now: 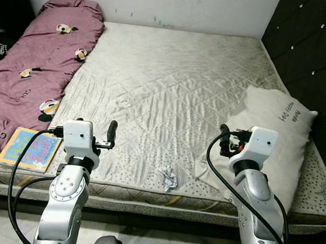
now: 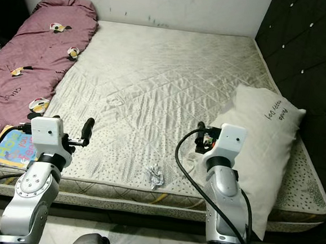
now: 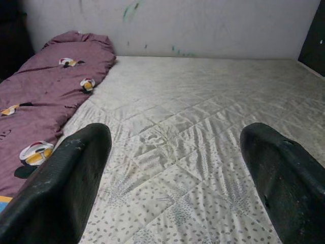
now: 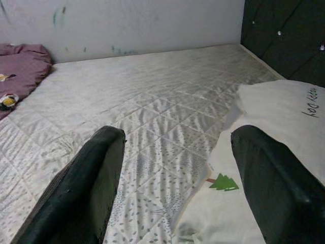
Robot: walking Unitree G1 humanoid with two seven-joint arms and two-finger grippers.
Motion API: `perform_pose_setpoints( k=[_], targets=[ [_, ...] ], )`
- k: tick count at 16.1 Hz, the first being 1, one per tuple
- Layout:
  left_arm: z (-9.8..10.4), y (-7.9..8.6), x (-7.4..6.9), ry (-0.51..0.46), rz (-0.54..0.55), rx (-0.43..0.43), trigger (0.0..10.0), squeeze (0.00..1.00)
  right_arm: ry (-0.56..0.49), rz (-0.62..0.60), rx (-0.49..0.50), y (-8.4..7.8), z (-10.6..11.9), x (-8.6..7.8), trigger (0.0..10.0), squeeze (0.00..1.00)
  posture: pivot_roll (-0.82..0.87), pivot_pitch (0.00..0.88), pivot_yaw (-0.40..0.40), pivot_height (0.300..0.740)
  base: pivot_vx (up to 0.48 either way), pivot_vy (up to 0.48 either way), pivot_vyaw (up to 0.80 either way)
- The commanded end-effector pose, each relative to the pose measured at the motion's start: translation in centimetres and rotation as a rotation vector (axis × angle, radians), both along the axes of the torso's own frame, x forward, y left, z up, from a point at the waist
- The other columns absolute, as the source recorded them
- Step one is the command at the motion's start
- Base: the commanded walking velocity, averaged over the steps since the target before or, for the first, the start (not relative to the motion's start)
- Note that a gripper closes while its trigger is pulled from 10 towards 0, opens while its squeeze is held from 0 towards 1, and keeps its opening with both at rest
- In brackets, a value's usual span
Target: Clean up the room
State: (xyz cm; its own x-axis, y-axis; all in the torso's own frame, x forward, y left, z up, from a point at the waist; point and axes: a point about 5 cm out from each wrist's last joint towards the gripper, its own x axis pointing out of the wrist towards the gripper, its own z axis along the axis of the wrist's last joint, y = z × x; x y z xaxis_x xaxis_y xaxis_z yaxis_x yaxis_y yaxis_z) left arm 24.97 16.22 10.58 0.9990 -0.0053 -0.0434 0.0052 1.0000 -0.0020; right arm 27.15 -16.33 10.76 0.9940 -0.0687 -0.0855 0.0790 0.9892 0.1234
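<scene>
Both our grippers, left gripper (image 3: 172,173) and right gripper (image 4: 175,178), hover open-jawed over the quilted white mattress (image 1: 171,89), apparently readying to clear the crumpled white wrapper (image 1: 168,177).

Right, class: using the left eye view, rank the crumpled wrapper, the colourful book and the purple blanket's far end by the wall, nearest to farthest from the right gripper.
1. Crumpled wrapper: on the mattress near its front edge, just left of the right gripper.
2. Colourful book: at the front left corner, beyond the left gripper.
3. Purple blanket's far end: back left, by the wall.
</scene>
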Motion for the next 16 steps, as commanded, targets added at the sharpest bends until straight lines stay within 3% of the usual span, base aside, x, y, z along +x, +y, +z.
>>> perform_pose_setpoints(
  k=[1,6,16],
  targets=[
    [-0.3,0.1,0.0,0.012,0.010,0.005,10.0,0.00,-0.020,0.011,0.006,0.2,0.6,0.0,10.0,0.00,0.01,0.000,-0.034,0.692,0.000,0.000,0.00],
    [-0.2,0.3,0.0,-0.002,0.034,0.016,10.0,0.00,-0.018,0.045,0.011,0.8,0.5,-0.1,10.0,0.00,0.01,0.000,-0.037,0.622,0.000,0.000,0.00],
    [-0.5,0.4,-0.3,0.017,0.018,-0.009,10.0,0.00,-0.007,0.113,-0.034,1.4,0.3,-0.1,10.0,0.00,0.02,0.000,-0.043,0.618,0.000,0.000,0.00]
  ],
)
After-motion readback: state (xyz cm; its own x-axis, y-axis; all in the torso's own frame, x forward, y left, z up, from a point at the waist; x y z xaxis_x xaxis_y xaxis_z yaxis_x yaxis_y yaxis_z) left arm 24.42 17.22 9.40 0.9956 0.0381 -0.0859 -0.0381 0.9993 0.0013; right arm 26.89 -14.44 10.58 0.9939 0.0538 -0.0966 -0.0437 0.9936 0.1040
